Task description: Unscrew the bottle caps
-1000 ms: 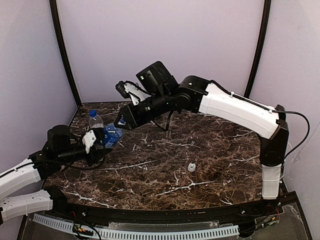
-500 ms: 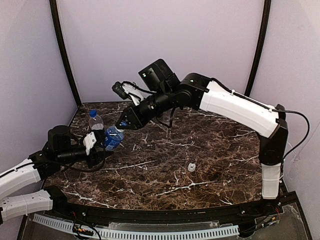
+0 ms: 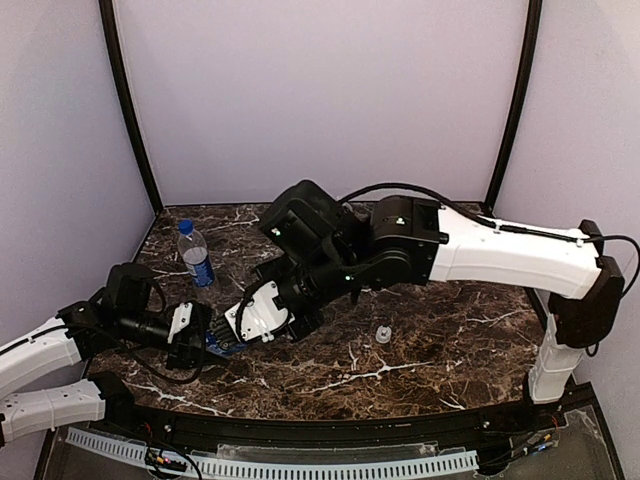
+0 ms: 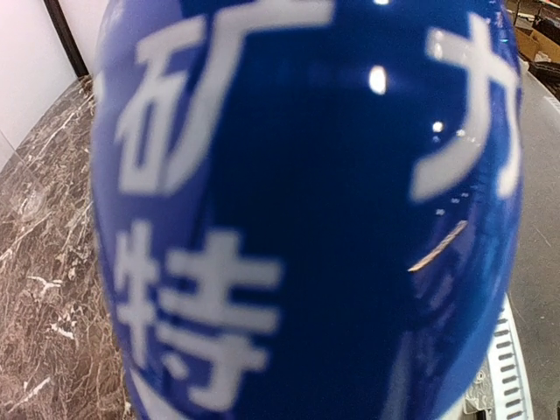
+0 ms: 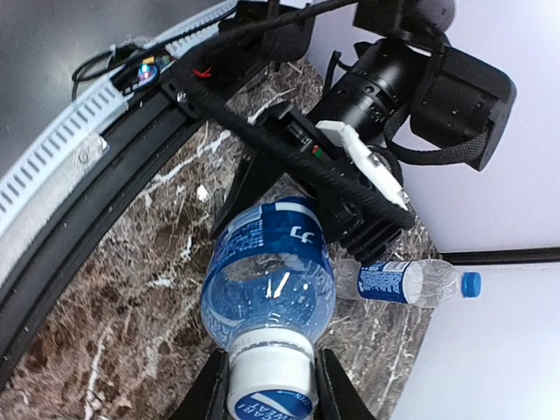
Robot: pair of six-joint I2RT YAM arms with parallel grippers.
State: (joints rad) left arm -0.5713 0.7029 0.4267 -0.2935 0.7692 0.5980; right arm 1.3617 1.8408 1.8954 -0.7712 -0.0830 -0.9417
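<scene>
Front-left above the table [image 3: 450, 300], left gripper [image 3: 197, 337] clamps the blue-labelled bottle [image 5: 267, 280]; right gripper [image 5: 269, 394] pinches its white cap [image 5: 262, 372]. Second bottle [image 3: 196, 255] stands back-left, loose cap [image 3: 383, 334] mid-table.

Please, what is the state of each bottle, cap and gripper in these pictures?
held bottle: in left gripper, cap on
left gripper: shut on held bottle
white cap: on held bottle
right gripper: shut on white cap
standing bottle: upright, blue cap on
loose cap: off, lying on table
</scene>
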